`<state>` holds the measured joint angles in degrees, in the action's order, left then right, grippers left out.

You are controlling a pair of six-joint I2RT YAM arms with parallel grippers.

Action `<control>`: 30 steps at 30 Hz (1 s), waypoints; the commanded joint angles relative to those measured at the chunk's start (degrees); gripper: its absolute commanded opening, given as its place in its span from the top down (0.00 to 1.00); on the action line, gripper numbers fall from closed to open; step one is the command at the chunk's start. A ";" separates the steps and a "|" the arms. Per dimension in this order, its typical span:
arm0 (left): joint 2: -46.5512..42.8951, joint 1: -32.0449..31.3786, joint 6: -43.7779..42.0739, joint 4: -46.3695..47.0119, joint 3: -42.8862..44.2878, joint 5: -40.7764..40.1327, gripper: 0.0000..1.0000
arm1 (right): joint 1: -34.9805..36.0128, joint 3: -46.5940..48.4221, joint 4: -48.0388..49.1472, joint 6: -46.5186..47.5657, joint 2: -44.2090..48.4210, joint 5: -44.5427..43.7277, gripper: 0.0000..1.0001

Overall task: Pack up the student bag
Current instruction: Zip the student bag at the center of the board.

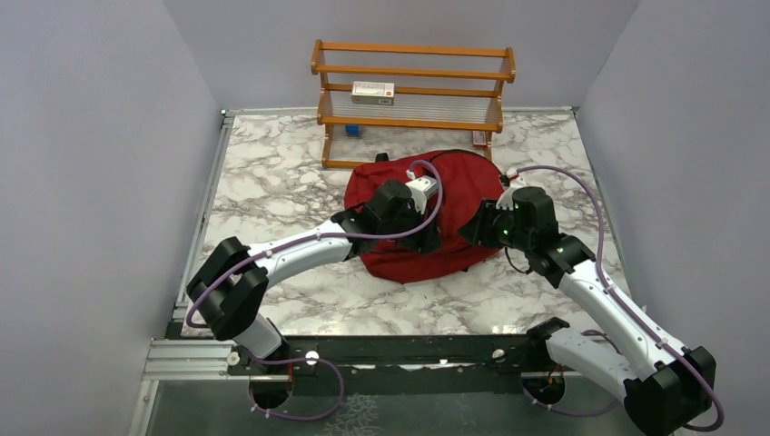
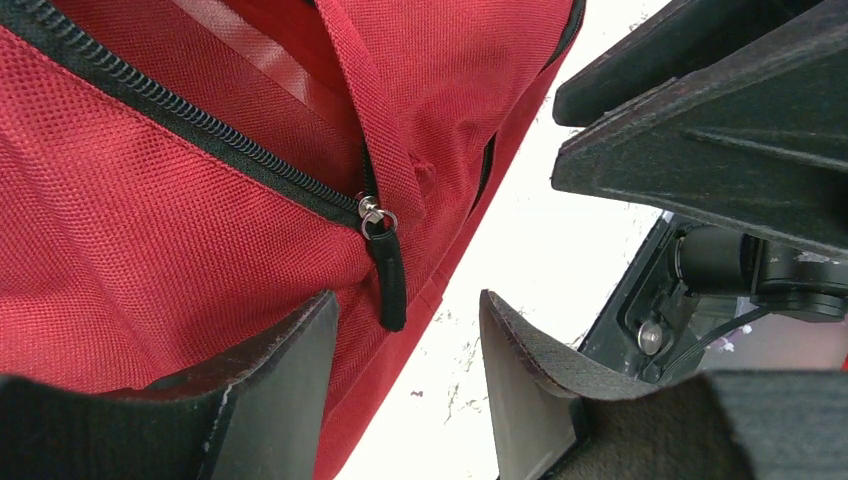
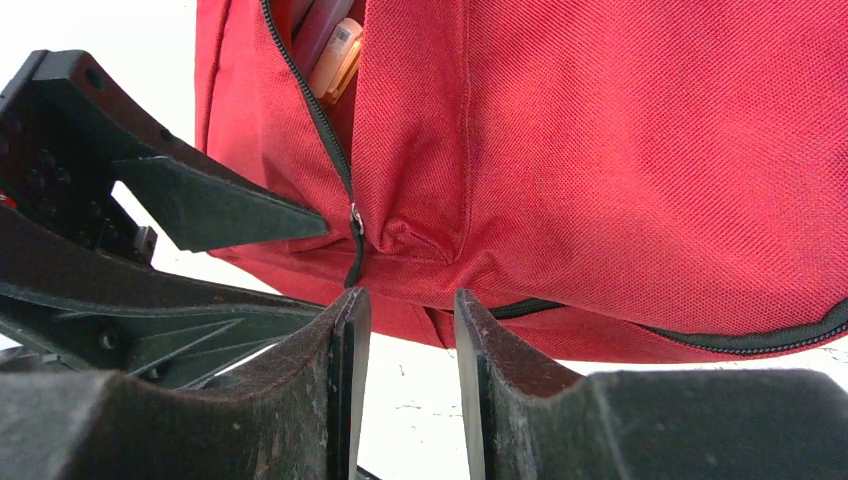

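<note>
1. The student bag point(image 1: 399, 256), dark red and soft, lies flat in the middle of the marble counter point(image 1: 272, 182), just in front of a wooden rack point(image 1: 413, 91). Both arms meet over its middle.
2. The left pincer point(image 2: 408, 310) is spread. The black zip pull point(image 2: 386, 280) hangs just above the gap between its fingers, and nothing is pinched.
3. The right pincer point(image 3: 408, 295) has its fingers parted by a narrower gap. The same zip pull point(image 3: 354, 255) dangles just over the tip of one finger, outside the gap, so it grips nothing either.
4. Above the slider the zip gapes, and an orange-labelled item point(image 3: 335, 55) shows inside. The packing looks done and the closing does not.
5. What could go wrong:
   - The two pincers sit very close together. If either one closes or swings, it could knock the other.
   - The pull is thin and hangs loose, so a finger could nudge it aside and close on fabric instead.
   - The bag is soft and nothing pins it down. A tug on the pull may drag the whole bag across the counter without moving the slider.
   - The item sits close to the zip teeth, and the slider could jam against it or bite the loose fold beside it.
</note>
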<state>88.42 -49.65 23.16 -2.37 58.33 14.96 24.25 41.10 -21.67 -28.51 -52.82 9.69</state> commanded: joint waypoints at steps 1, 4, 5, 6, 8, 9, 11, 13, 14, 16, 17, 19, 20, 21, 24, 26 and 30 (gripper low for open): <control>1.44 -0.72 0.16 2.19 -0.93 1.20 0.45 | -0.17 0.09 1.24 -0.49 0.95 -1.52 0.59; 2.11 -0.88 0.06 2.11 -1.06 0.54 0.45 | -0.17 0.04 1.22 -0.49 0.90 -1.59 0.59; 2.39 -0.98 0.05 2.19 -1.03 0.43 0.45 | -0.17 0.04 1.20 -0.41 0.85 -1.53 0.59; 2.72 -1.04 0.05 2.18 -0.90 0.34 0.45 | -0.17 0.03 1.19 -0.41 0.78 -1.52 0.59; 3.48 -1.23 -0.04 2.19 -0.61 0.33 0.45 | -0.17 0.05 1.31 -0.40 0.73 -1.44 0.59; 3.86 -1.40 -0.04 2.16 -0.44 0.33 0.45 | -0.17 -0.03 1.30 -0.40 0.70 -1.37 0.59; 4.51 -1.55 -0.17 2.19 -0.12 0.33 0.45 | -0.17 0.01 1.33 -0.34 0.62 -1.36 0.59; 5.11 -1.73 -0.30 2.20 0.18 0.08 0.45 | -0.17 0.00 1.21 -0.34 0.67 -1.36 0.59; 5.28 -1.69 -0.35 2.17 0.21 -0.23 0.46 | -0.17 -0.01 1.19 -0.32 0.70 -1.40 0.59; 5.58 -1.77 -0.48 2.15 0.34 -0.80 0.47 | -0.17 0.00 1.19 -0.32 0.78 -1.50 0.59; 5.80 -1.79 -0.48 2.14 0.38 -1.19 0.49 | -0.17 -0.02 1.12 -0.32 0.86 -1.56 0.59; 6.09 -1.77 -0.33 2.19 0.54 -1.91 0.52 | -0.16 -0.01 1.02 -0.25 0.87 -1.71 0.59; 6.35 -1.86 -0.31 2.04 0.70 -2.28 0.54 | -0.17 0.09 0.87 -0.27 0.87 -1.76 0.59; 6.51 -1.86 -0.30 1.92 0.88 -2.64 0.55 | -0.17 0.09 0.85 -0.21 0.76 -1.89 0.59; 7.09 -1.87 -0.15 1.84 1.29 -3.54 0.59 | -0.17 0.20 0.63 -0.14 0.70 -1.96 0.59; 7.37 -1.88 -0.05 1.84 1.60 -4.11 0.61 | -0.17 0.21 0.58 -0.13 0.70 -1.97 0.59; 7.92 -1.86 0.22 1.84 2.39 -5.07 0.62 | -0.16 0.45 0.22 0.04 0.75 -2.24 0.59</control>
<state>95.11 -51.13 23.11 -1.37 58.57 12.36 24.25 41.10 -21.71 -28.49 -52.82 9.26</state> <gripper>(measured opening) 0.392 0.412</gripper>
